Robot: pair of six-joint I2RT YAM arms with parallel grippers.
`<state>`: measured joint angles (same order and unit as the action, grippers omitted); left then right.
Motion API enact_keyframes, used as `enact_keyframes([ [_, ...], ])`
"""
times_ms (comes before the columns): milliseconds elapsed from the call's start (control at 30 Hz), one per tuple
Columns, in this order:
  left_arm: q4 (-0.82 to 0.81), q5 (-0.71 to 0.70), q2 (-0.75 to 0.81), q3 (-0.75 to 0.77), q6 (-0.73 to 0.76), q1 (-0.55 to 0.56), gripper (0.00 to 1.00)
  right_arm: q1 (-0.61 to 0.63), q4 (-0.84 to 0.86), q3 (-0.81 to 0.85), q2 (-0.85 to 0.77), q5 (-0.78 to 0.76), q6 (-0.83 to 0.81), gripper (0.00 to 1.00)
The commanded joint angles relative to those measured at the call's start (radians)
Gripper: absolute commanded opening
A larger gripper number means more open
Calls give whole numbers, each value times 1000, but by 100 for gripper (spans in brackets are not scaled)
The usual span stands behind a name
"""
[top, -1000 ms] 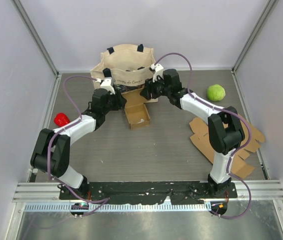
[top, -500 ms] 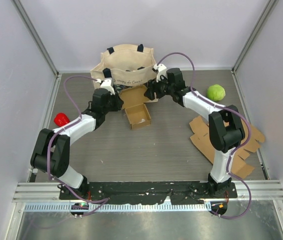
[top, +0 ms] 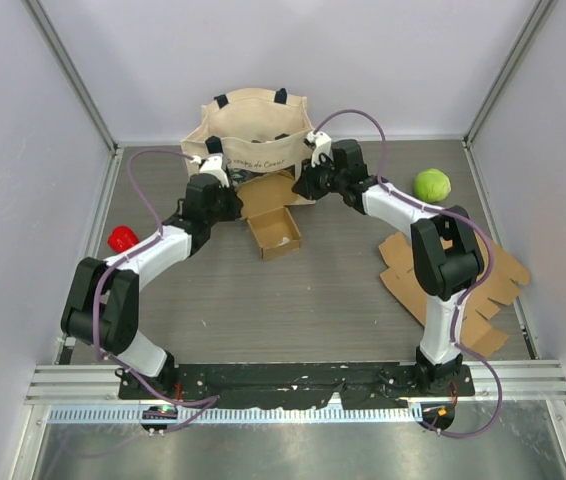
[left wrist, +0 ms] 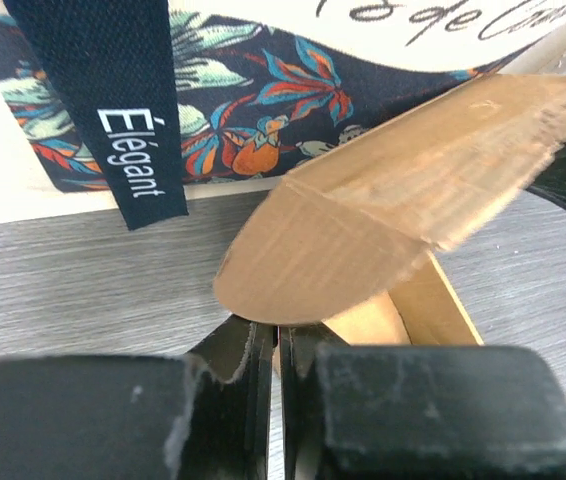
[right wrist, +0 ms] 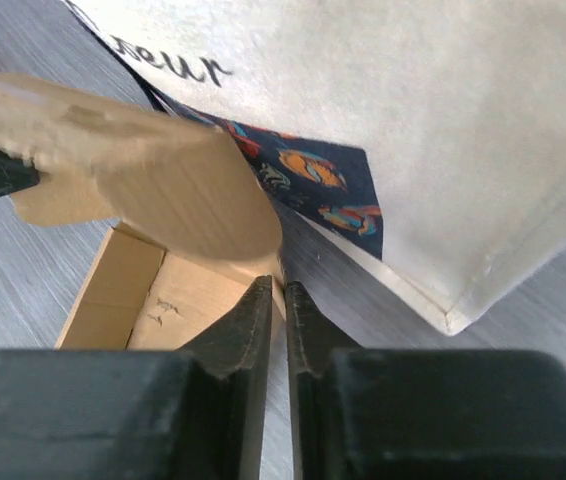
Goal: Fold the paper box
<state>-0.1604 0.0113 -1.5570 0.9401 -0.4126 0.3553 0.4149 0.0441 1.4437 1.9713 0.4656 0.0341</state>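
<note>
- The paper box sits on the table at centre, just in front of the printed tote bag. Its tray is open and faces up, and its lid flap is lifted at the far side, against the bag.
- The left gripper has its fingers pressed together, with only a thin slit between them, clamped on the left corner of the lid flap just below the rounded ear.
- The right gripper is likewise pinched shut on the lid flap's right corner, under the other rounded ear.
- Over the last second the right wrist has drawn a little right and toward the bag. The lid flap, partly hidden under the grippers before, now shows as a broad tan panel stretched between them (the tray has barely shifted).
- In my judgement the lid is now held taut from both corners and is ready to be swung over the tray. The ears still stick out, so closing and tucking remain to be done.
- The bag stands close behind, and the lid could snag on it.
- Spare flat cardboard blanks lie at the right, a green ball far right and a red object at the left.
</note>
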Motion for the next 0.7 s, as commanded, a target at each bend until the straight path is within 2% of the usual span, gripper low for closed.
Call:
enact_keyframes([
  [0,42,-94,18,75,11,31,5,8,79,-48,-109,-68,70,13],
  [67,70,-126,21,86,-2,45,1,27,86,-84,-133,-100,88,8],
  [167,75,-183,37,75,-20,94,0,68,106,-149,-184,-178,124,1],
  [300,61,-251,40,51,-14,146,0,100,186,-261,-250,-219,167,1],
  [467,87,-191,60,23,0,148,0,88,88,-275,-304,-274,116,16],
  [600,114,-125,109,-14,5,148,0,18,5,-260,-313,-152,52,20],
  [667,134,-93,140,-32,11,146,0,-20,-19,-266,-324,-107,4,30],
])
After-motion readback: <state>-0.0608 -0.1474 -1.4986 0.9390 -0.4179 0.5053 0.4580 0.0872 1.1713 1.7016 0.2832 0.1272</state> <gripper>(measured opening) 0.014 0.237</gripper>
